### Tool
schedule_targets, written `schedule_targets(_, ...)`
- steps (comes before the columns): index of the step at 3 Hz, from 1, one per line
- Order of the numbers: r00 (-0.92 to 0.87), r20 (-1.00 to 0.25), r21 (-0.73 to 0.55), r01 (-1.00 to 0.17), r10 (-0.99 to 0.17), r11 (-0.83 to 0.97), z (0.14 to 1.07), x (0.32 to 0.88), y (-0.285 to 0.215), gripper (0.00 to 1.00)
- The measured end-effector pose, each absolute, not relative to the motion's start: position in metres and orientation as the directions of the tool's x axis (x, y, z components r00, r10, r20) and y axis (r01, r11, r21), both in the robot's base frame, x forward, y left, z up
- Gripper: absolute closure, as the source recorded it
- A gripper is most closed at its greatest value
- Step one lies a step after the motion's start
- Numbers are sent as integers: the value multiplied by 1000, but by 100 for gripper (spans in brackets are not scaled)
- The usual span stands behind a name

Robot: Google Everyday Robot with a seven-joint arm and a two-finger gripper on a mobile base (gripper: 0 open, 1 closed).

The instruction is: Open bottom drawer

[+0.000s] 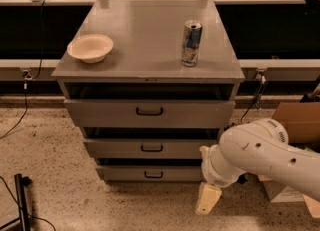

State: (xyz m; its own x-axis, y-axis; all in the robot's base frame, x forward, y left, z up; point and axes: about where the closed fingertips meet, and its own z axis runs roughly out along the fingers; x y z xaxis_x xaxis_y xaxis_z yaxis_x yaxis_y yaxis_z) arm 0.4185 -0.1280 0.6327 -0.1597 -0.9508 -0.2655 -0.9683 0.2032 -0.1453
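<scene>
Looks like a robotics lab, pincer (206, 202) low over speckled floor (50, 175), grey drawer cabinet (150, 50) just left of it, cardboard box (300, 120) right, trailing cables (25, 92) beyond.

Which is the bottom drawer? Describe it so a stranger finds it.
Find the grey cabinet topped by a bowl and can. Of its three stacked drawers, the bottom drawer is lowest, by the floor, with the pincer just past its right end. It is shallower than the top drawer.

My claw (208, 198) hangs low, just right of the bottom drawer (150, 174), in warm, dim light. Above and left of it, the cabinet top (145, 30) catches soft overhead glare, and dark shadows fill the drawer gaps (145, 91).
</scene>
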Motion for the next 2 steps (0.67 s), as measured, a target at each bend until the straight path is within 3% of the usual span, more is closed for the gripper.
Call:
schedule_targets(1,-98,-304,-132,-981,-948,144,554,406,-112,0)
schedule_targets(2,-80,-348,-163,-976,-934,144,538,413,-102,0)
